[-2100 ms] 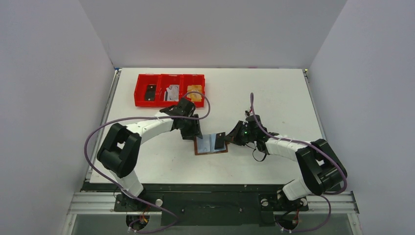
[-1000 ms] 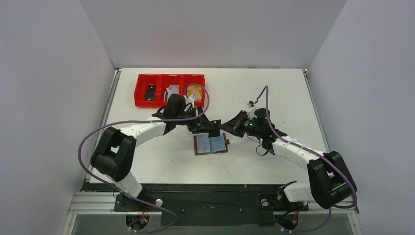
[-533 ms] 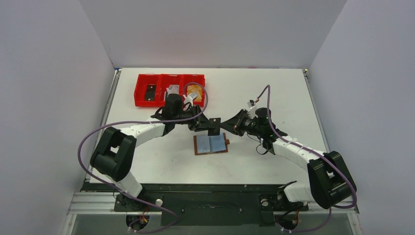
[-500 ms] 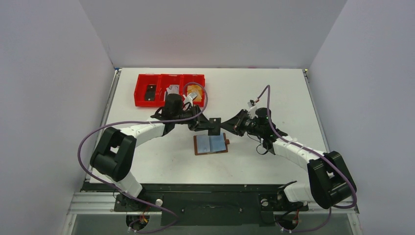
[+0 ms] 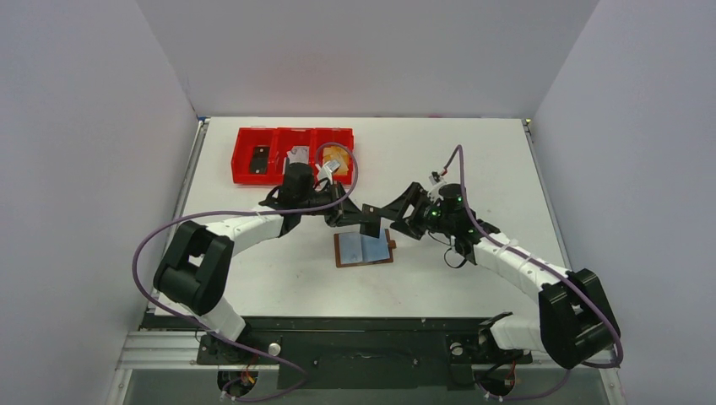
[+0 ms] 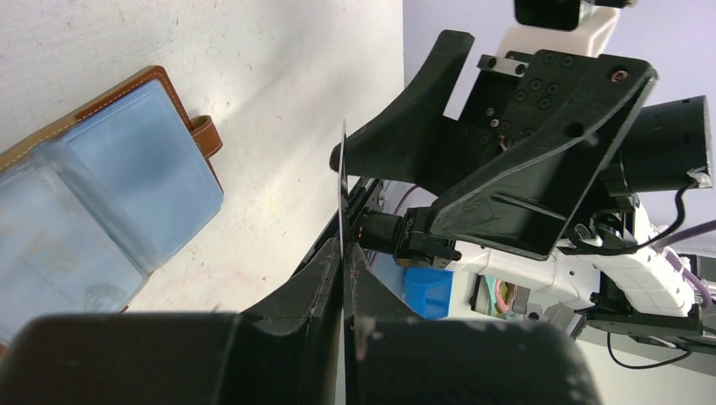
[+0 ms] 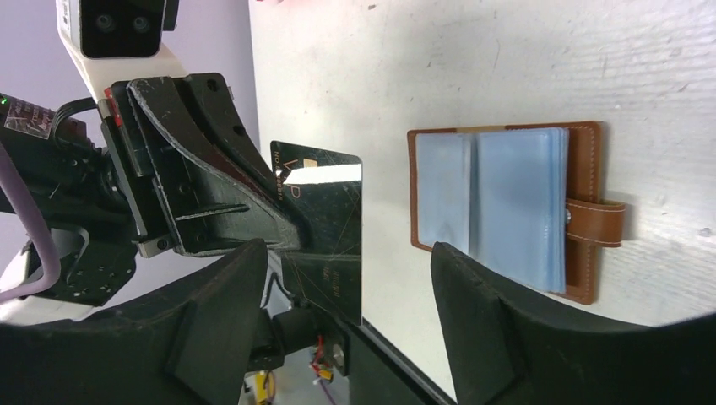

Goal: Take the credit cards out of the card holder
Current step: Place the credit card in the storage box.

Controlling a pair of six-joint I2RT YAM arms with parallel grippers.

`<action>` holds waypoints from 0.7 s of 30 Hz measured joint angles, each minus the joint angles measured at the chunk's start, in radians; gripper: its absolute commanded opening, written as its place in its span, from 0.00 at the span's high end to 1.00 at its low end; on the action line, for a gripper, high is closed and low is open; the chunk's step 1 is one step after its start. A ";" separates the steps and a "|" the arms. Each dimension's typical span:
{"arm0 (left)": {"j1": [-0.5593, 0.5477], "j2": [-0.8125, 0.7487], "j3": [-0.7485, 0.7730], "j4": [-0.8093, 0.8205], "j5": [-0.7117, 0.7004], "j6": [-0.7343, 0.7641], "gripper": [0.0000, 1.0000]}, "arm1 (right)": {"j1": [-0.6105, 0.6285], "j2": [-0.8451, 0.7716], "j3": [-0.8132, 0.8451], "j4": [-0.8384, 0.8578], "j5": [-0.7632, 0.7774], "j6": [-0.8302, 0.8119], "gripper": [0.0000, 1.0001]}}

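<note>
The card holder [image 5: 365,248] lies open on the table, brown leather with grey-blue pockets [image 7: 507,211] and its strap tab [image 6: 201,133] to one side. Above and behind it a dark credit card [image 5: 370,221] hangs in the air. My left gripper [image 5: 350,215] is shut on that card, which shows edge-on [image 6: 343,194] between the pads in the left wrist view. My right gripper [image 5: 397,218] faces it with its fingers spread wide on either side of the card [image 7: 325,236], not touching it.
A red three-compartment tray [image 5: 238,157] stands at the back left, holding a dark card [image 5: 260,158], a silver card [image 5: 295,159] and an orange card [image 5: 336,160]. Both arms meet over the table's middle, just behind the card holder.
The dark card passed from right to left: my left gripper closed on it and my right gripper opened off it. The card holder stayed flat on the table.
</note>
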 measured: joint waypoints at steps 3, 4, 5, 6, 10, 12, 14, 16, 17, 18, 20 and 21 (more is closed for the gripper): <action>0.000 -0.002 0.000 -0.002 -0.004 0.000 1.00 | 0.000 -0.027 0.021 -0.055 0.038 -0.038 0.31; 0.000 -0.003 0.000 -0.003 -0.006 0.000 1.00 | 0.000 -0.037 0.024 -0.069 0.052 -0.050 0.31; 0.000 -0.005 0.000 -0.006 -0.008 0.002 1.00 | 0.000 -0.045 0.027 -0.082 0.063 -0.059 0.31; 0.000 -0.009 0.000 -0.011 -0.013 0.006 1.00 | 0.000 -0.053 0.031 -0.097 0.077 -0.068 0.31; 0.003 -0.036 0.001 -0.073 -0.055 0.043 1.00 | 0.000 -0.074 0.034 -0.148 0.123 -0.098 0.31; 0.011 -0.052 0.016 -0.140 -0.091 0.075 1.00 | 0.000 -0.083 0.034 -0.175 0.142 -0.111 0.31; 0.028 -0.065 0.048 -0.224 -0.137 0.107 1.00 | 0.000 -0.092 0.034 -0.206 0.162 -0.128 0.31; 0.053 -0.080 0.083 -0.294 -0.190 0.136 1.00 | 0.000 -0.103 0.034 -0.237 0.179 -0.144 0.31; 0.068 -0.087 0.101 -0.326 -0.220 0.149 1.00 | 0.000 -0.106 0.034 -0.246 0.182 -0.150 0.31; 0.081 -0.094 0.122 -0.360 -0.251 0.161 1.00 | 0.000 -0.109 0.035 -0.257 0.188 -0.159 0.31; 0.108 -0.101 0.164 -0.414 -0.314 0.179 1.00 | 0.000 -0.111 0.036 -0.274 0.195 -0.169 0.30; 0.124 -0.103 0.186 -0.441 -0.350 0.188 1.00 | 0.000 -0.111 0.038 -0.285 0.197 -0.177 0.30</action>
